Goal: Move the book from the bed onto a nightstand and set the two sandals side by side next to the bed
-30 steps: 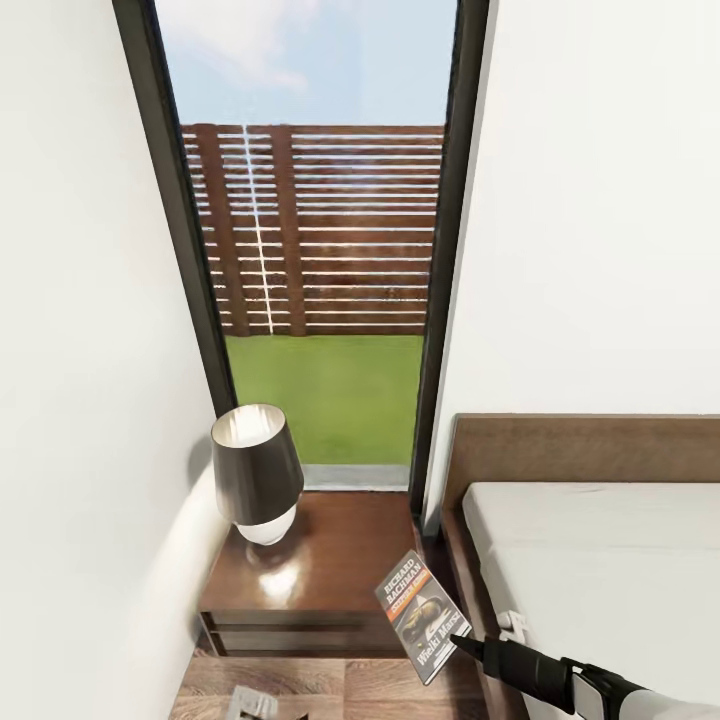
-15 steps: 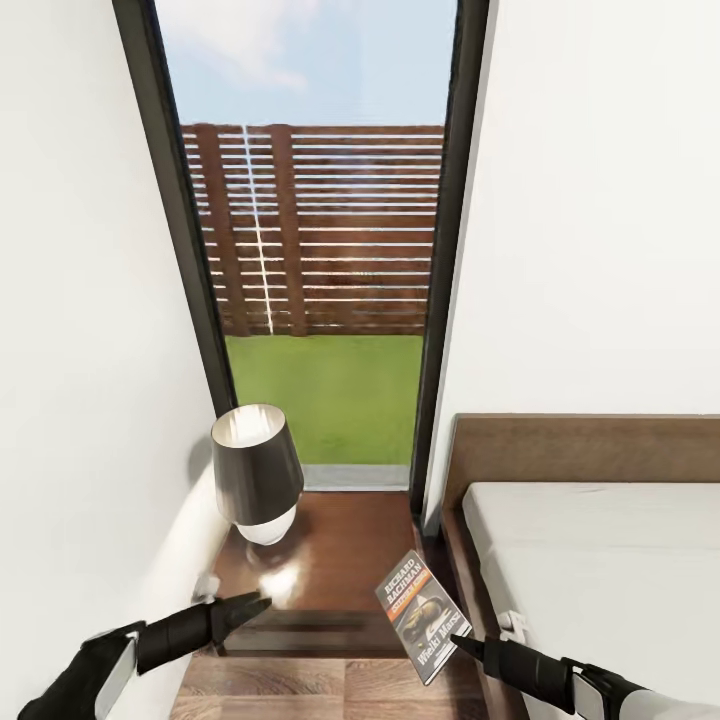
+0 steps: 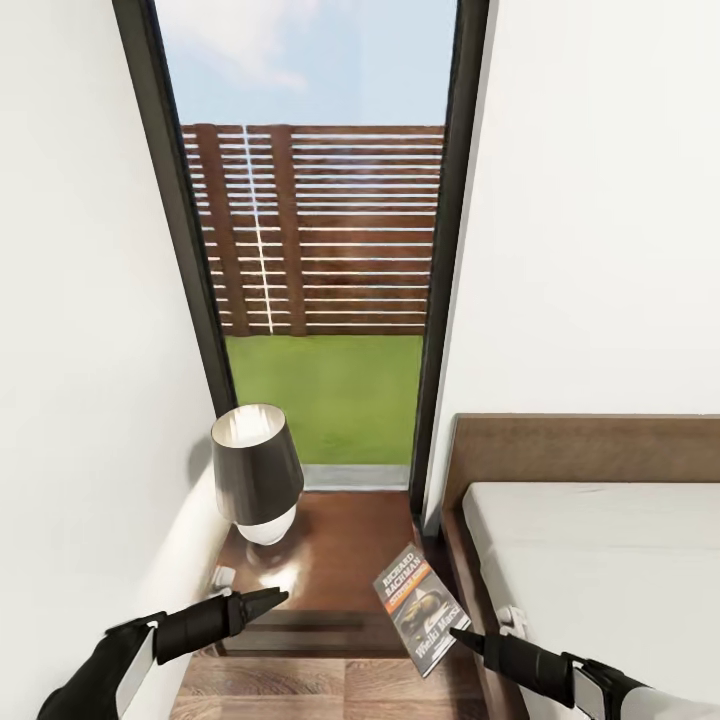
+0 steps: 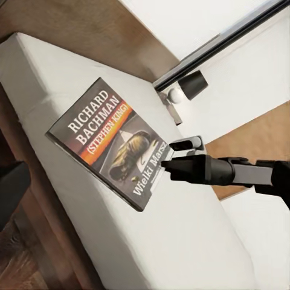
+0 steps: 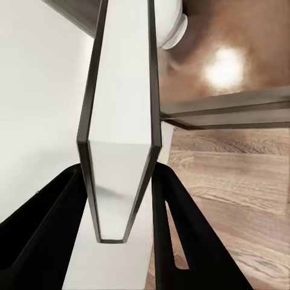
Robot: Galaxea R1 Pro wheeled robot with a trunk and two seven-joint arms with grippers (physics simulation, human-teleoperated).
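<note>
Our right gripper (image 3: 455,634) clamps the book (image 3: 420,609) by its near edge, holding it in the air over the right front corner of the nightstand (image 3: 340,560), left of the bed (image 3: 600,560). Our left gripper (image 3: 272,597) looks wide open and empty. Book placement remains; sandals remain unaddressed.

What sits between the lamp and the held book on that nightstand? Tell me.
Nothing: in the head view only bare glossy nightstand top lies between the lamp and the book held by the right gripper.
</note>
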